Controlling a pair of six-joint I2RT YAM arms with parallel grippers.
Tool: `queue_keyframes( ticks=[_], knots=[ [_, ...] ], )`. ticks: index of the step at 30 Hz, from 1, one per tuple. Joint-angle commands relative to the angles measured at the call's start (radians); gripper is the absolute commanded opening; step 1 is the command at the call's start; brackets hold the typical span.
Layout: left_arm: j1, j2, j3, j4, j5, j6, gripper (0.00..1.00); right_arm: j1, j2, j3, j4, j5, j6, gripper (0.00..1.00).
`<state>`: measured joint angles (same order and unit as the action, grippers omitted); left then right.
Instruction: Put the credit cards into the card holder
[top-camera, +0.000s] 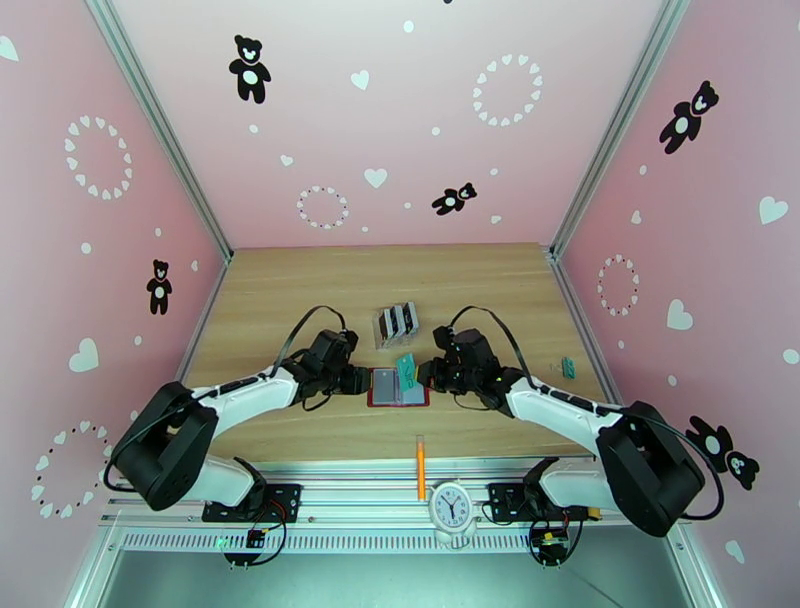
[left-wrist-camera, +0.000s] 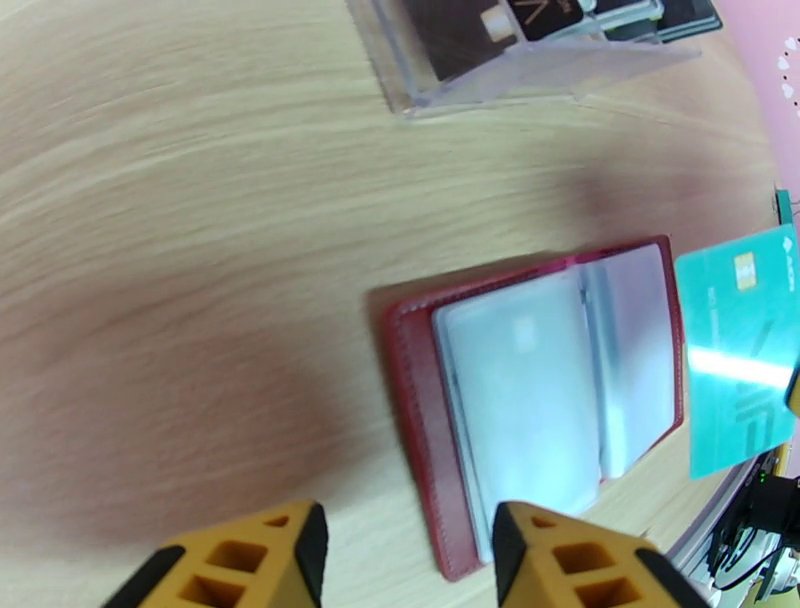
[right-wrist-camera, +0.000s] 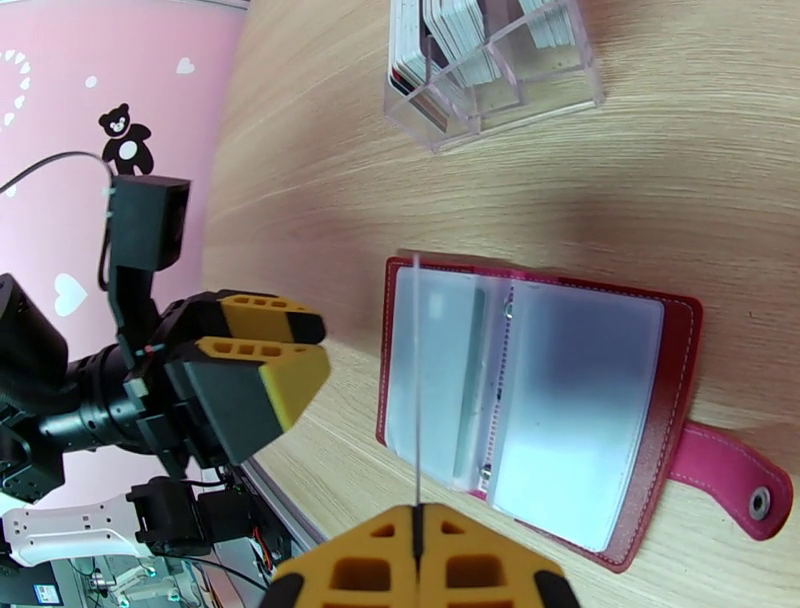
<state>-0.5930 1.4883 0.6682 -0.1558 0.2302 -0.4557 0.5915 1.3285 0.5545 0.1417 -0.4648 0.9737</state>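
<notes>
On the table (top-camera: 300, 300) the card holder (top-camera: 398, 387) lies open; my left hand (left-wrist-camera: 405, 555) waits half-spread and empty at its left edge; my right hand (right-wrist-camera: 415, 560) pinches a teal credit card (left-wrist-camera: 735, 370) above it; unpinned, the holder could skid, or the card snag a pocket lip.

The teal credit card (left-wrist-camera: 740, 350), held above the card holder (left-wrist-camera: 415, 400), bears large darker teal letters that look like VIP; its small print is unreadable.
</notes>
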Motion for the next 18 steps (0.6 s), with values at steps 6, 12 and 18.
queue_keyframes(
  ticks=[6,12,18],
  knots=[
    [-0.01,0.061,-0.014,0.081,0.05,0.014,0.49,0.014,0.072,-0.05,0.129,-0.024,0.046,0.0],
    [-0.01,0.072,-0.009,0.081,0.061,0.016,0.47,0.018,0.089,-0.068,0.149,-0.021,0.05,0.0],
    [-0.021,0.077,-0.007,0.083,0.066,0.015,0.45,0.019,0.104,-0.083,0.173,-0.023,0.059,0.0]
  ],
)
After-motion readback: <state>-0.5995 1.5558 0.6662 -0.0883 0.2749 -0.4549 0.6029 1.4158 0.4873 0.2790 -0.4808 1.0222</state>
